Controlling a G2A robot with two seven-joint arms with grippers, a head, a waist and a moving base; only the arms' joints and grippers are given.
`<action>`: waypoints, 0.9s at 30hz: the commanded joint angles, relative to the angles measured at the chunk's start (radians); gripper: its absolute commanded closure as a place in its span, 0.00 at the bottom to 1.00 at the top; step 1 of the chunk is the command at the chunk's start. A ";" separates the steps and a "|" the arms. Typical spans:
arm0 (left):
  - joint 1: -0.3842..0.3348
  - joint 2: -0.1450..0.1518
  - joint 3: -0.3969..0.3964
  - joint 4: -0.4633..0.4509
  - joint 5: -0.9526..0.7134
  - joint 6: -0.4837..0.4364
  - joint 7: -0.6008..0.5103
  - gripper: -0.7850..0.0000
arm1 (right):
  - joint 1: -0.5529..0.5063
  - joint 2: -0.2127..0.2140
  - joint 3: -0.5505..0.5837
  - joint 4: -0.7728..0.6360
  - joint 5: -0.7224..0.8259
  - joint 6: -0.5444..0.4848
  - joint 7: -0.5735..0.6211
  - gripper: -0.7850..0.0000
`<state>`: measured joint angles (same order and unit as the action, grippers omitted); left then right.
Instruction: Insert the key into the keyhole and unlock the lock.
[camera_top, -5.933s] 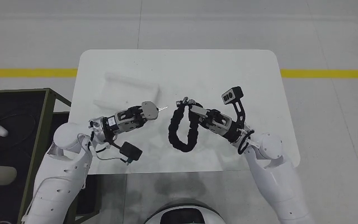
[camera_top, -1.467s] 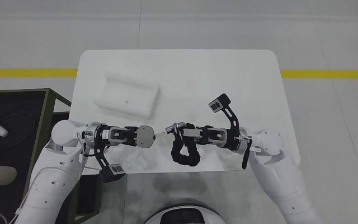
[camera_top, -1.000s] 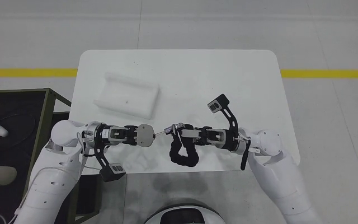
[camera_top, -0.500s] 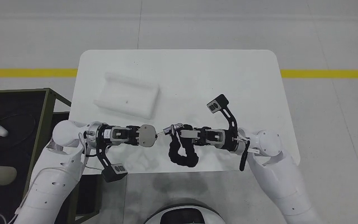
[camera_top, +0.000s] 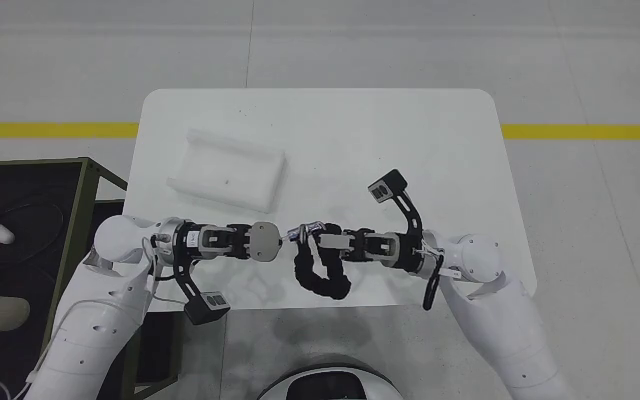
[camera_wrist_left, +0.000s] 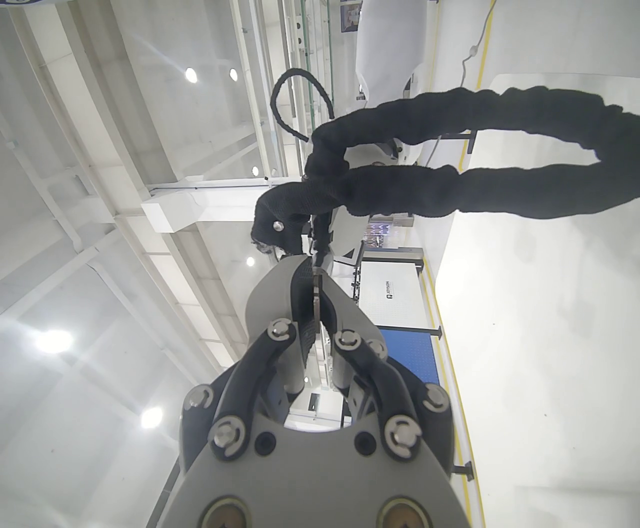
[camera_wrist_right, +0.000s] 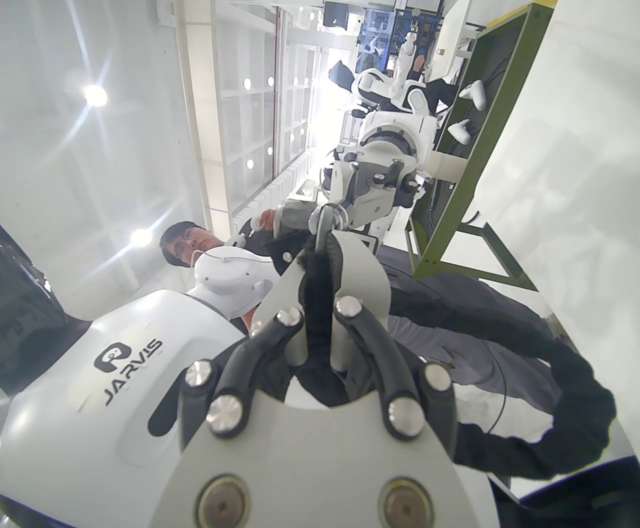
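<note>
While the left tool (camera_top: 266, 241) pinches the key (camera_top: 291, 236) at the lock (camera_top: 318, 281) clamped by the right tool (camera_top: 323, 239), unlocking apparently remains.

My left gripper (camera_wrist_left: 316, 272) is smooth matt grey plastic on glossy black links, studded with bright metal screws (camera_wrist_left: 276, 330) (my right gripper (camera_wrist_right: 325, 245) looks the same). The thin silver metal key (camera_wrist_left: 316, 299) is bare and shiny. The black cloth-sleeved cable lock (camera_wrist_left: 480, 197) is rough, woven and matt. The white rectangular table (camera_top: 400, 140) is smooth with a faint sheen.
</note>
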<state>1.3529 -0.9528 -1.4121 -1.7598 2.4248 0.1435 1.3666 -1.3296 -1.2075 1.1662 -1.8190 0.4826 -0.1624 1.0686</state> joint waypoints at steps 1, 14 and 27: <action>-0.001 0.000 0.002 0.001 -0.016 -0.006 0.004 1.00 | 0.002 0.001 -0.004 0.004 0.011 0.000 0.018 1.00; 0.006 0.004 0.003 -0.004 -0.030 -0.009 0.015 0.95 | 0.002 0.003 -0.018 0.020 0.030 0.000 0.030 1.00; 0.042 0.008 -0.035 0.007 -0.077 -0.011 -0.060 0.00 | -0.002 0.006 0.006 0.026 0.047 -0.022 -0.036 1.00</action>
<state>1.3921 -0.9453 -1.4453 -1.7534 2.3465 0.1316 1.3040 -1.3311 -1.2023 1.1703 -1.7940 0.5297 -0.1834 1.0336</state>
